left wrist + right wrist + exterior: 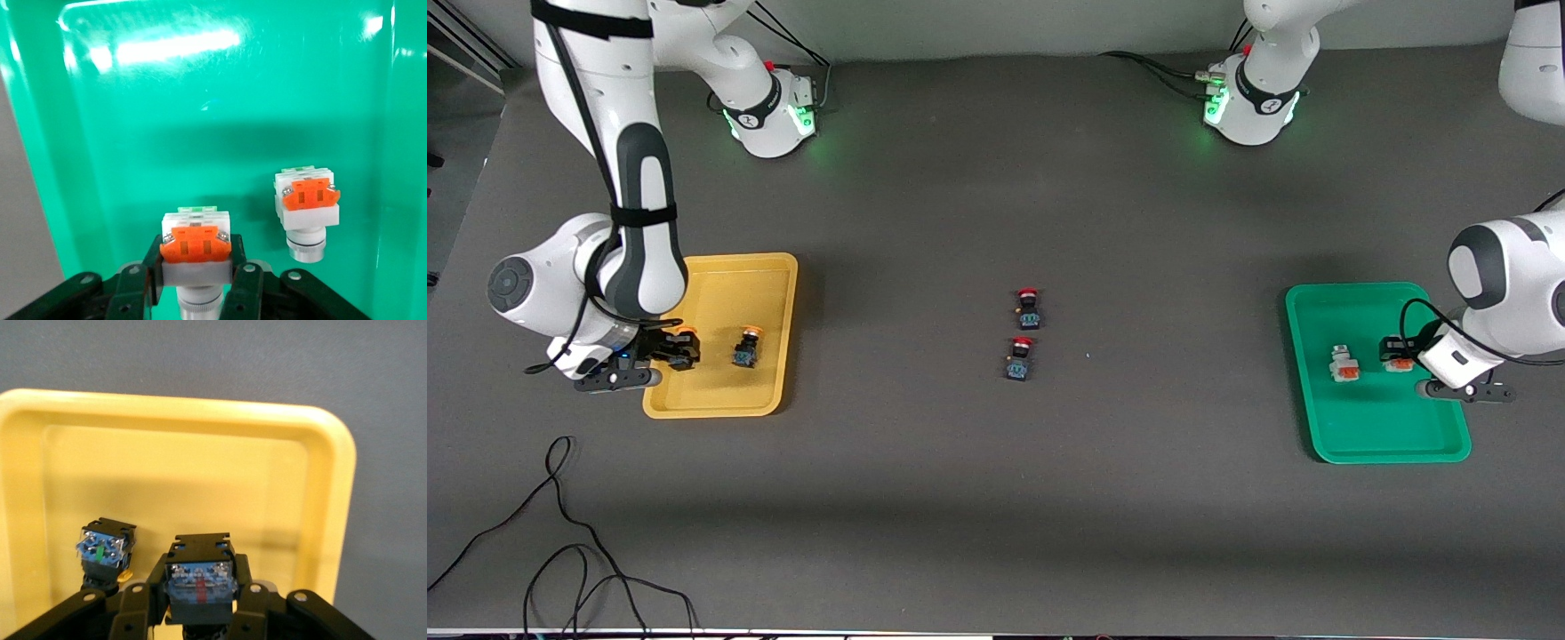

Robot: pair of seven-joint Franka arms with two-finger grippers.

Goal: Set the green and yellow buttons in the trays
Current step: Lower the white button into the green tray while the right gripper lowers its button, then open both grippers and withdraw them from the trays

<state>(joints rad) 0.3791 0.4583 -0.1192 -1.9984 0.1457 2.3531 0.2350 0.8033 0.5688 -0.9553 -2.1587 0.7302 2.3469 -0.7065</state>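
Observation:
My right gripper (669, 350) (200, 587) is shut on a black-bodied button with a yellow-orange cap (684, 343) (200, 573), low over the yellow tray (720, 404) (200, 467). A second yellow-capped button (746, 348) (105, 549) lies in that tray beside it. My left gripper (1403, 356) (196, 261) is shut on a white-bodied button with an orange block (1396, 357) (196, 241), low over the green tray (1378, 436) (200, 113). Another white button (1344, 364) (307, 207) rests in the green tray close by.
Two black switches with red caps (1028, 308) (1020, 358) lie on the dark table midway between the trays, one nearer the front camera than the other. Loose black cables (560, 551) trail along the table's near edge at the right arm's end.

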